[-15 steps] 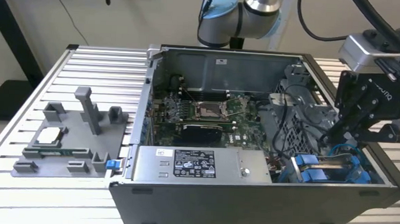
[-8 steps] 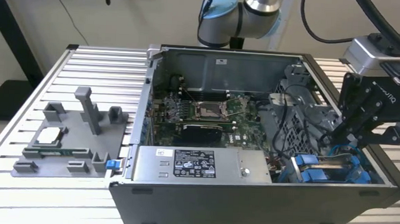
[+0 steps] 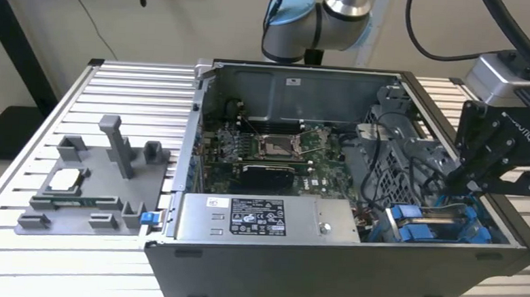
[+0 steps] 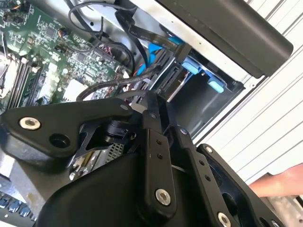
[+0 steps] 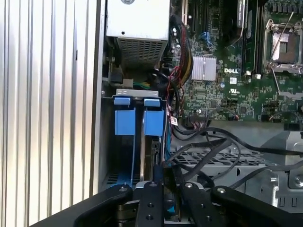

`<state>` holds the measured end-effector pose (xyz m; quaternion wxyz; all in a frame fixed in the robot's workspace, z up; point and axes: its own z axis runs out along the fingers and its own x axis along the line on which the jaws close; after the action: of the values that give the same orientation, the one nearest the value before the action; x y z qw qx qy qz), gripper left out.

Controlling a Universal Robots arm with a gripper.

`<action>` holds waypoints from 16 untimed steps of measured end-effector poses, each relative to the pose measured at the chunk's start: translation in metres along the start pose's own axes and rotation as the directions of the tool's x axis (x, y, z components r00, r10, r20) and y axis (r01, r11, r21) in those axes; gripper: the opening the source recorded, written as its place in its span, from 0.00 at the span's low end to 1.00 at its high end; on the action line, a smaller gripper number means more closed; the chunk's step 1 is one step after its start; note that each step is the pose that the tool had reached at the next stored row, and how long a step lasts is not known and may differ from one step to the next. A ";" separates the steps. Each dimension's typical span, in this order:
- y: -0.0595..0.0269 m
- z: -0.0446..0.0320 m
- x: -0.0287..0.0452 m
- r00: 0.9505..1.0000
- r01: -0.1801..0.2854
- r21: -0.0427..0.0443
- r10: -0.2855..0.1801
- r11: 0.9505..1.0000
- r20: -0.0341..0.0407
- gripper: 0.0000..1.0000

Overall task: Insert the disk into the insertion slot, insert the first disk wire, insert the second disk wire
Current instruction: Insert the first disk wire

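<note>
I see a white printed label (image 3: 256, 217) on the power-supply box (image 3: 332, 213); my gripper (image 5: 166, 174) dips beside the disk (image 5: 153, 123), jaws narrow.

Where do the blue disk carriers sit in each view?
Exterior view: blue carriers at the exterior view's lower right, beside the power-supply box.
First wrist view: blue carriers side by side, between the case wall and the black cables.
Second wrist view: blue carriers next to the black cables.
Shared landmark: the green motherboard.

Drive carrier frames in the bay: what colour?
The drive carrier frames are bright blue, clearest in the first wrist view.
</note>
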<state>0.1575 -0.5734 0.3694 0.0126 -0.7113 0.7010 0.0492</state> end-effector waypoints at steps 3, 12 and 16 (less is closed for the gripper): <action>-0.0015 0.0013 0.0006 1.000 0.000 0.000 0.000 1.000 0.002 0.00; -0.0066 0.0083 0.0013 1.000 -0.002 0.000 0.002 1.000 0.003 0.00; -0.0108 0.0124 0.0020 1.000 -0.002 0.000 0.002 1.000 0.004 0.00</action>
<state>0.1677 -0.5741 0.3564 0.0139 -0.7106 0.7017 0.0504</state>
